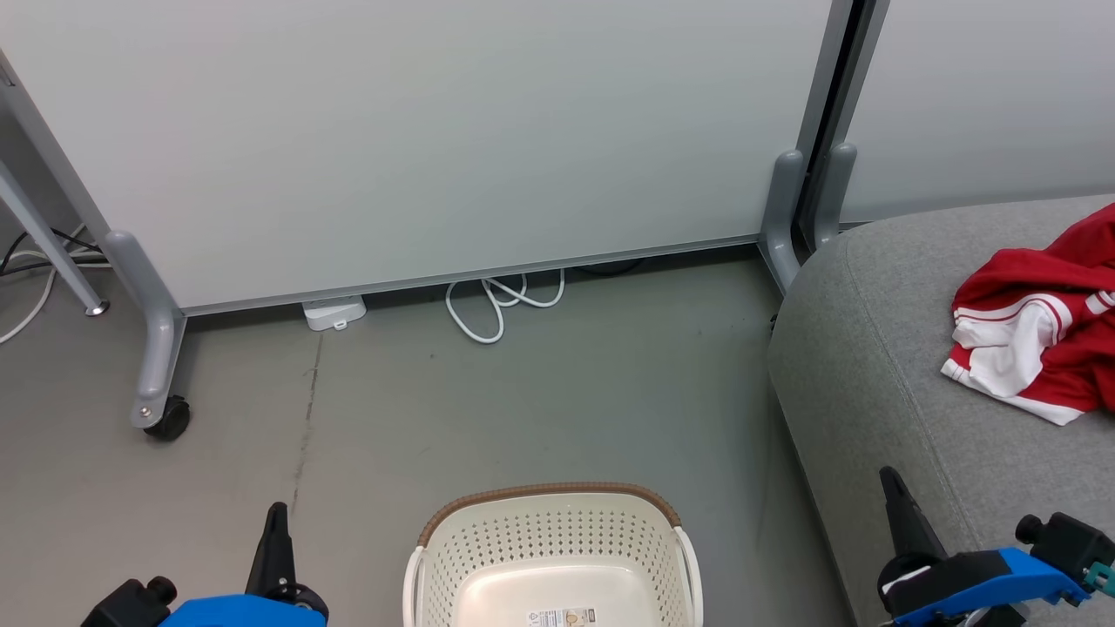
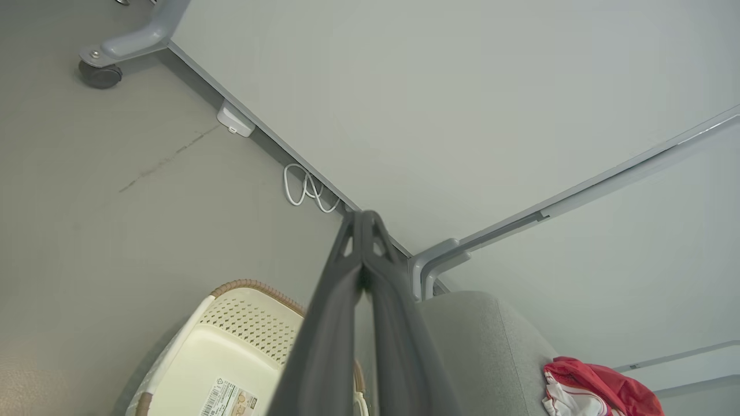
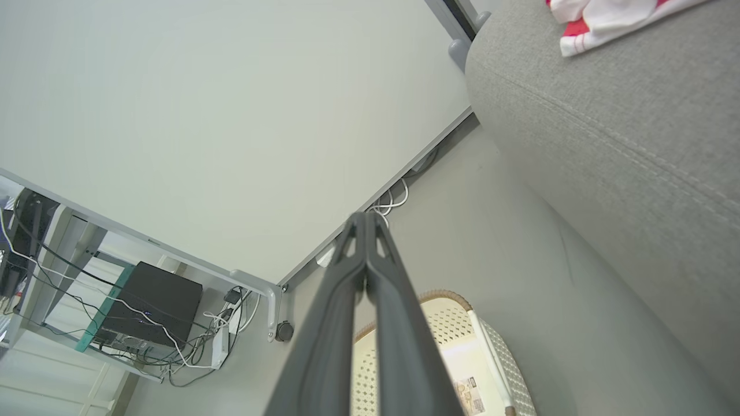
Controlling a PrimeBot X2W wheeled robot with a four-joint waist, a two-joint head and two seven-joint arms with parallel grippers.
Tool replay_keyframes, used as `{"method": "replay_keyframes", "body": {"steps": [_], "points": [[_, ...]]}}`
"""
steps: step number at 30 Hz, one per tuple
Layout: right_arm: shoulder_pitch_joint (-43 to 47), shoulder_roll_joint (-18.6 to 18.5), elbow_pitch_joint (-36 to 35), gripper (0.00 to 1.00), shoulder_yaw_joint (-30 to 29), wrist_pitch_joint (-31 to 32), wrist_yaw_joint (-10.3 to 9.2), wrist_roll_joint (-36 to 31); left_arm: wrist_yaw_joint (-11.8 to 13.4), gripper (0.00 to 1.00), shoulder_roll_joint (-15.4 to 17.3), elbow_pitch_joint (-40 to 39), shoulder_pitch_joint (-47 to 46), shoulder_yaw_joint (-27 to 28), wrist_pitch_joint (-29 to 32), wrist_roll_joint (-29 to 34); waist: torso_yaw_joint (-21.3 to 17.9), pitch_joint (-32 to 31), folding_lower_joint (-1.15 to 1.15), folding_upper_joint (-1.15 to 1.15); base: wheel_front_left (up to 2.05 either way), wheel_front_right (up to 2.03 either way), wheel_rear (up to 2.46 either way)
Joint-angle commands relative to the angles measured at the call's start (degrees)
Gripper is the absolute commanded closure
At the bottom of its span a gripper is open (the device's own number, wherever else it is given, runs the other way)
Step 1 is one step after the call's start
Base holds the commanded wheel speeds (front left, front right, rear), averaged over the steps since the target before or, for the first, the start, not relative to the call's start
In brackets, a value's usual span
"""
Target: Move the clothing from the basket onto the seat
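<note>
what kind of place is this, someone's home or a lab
Likely an office or lab, not a home: wheeled partition panels, a hard grey floor with a loose white cable, and a dark box amid wiring, seemingly computer gear.

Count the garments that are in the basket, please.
0: the basket floor shows bare, though its near part is cut off. The clothing lies heaped on the seat.

The basket (image 1: 550,531) is cut off at its near half by the bottom edge; the label (image 1: 562,617) on its floor is too small to read. Right of the basket, the clothing (image 1: 1045,287) and seat (image 1: 871,366) run past the edge.
</note>
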Motion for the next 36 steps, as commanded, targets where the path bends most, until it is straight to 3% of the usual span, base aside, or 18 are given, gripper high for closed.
{"method": "replay_keyframes", "body": {"steps": [1, 36], "points": [[-1.51, -0.33, -1.16, 1.00, -0.26, 0.40, 0.01, 2.51, -0.06, 1.00, 0.06, -1.10, -2.04, 0.43, 0.58, -1.94, -0.01, 0.02, 0.00, 0.00, 0.00, 0.00, 0.00], [-2.58, -0.49, -3.98, 1.00, -1.73, 4.21, 0.02, 24.47, -0.11, 1.00, -0.06, -3.64, -4.84, 3.36, 6.08, -20.46, -0.31, 0.42, -0.01, 0.00, 0.00, 0.00, 0.00]]}}
